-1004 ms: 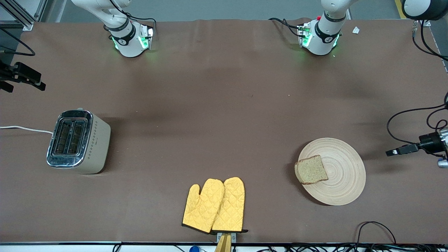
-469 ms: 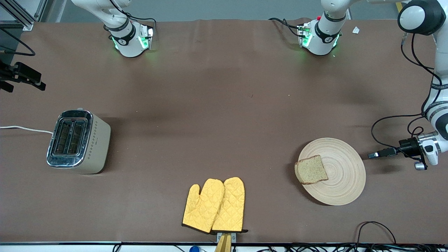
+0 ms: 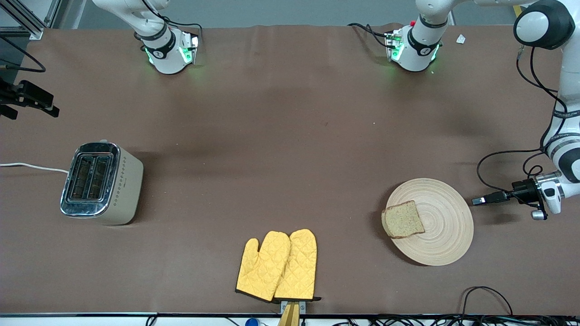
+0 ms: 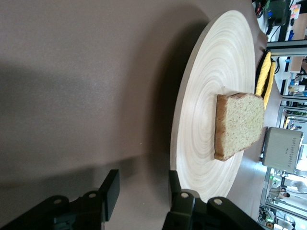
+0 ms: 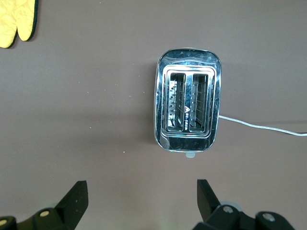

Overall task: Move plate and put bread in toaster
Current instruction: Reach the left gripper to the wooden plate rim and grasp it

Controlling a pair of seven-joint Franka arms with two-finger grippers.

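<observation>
Even overhead light, soft shadows beside toaster [image 3: 102,183] and plate [image 3: 446,226], chrome glare

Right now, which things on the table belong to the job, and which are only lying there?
For the job:
- plate, beside the half-open left gripper
- bread on the plate
- toaster, under the open right gripper

Only lying there:
- yellow oven mitts
</observation>
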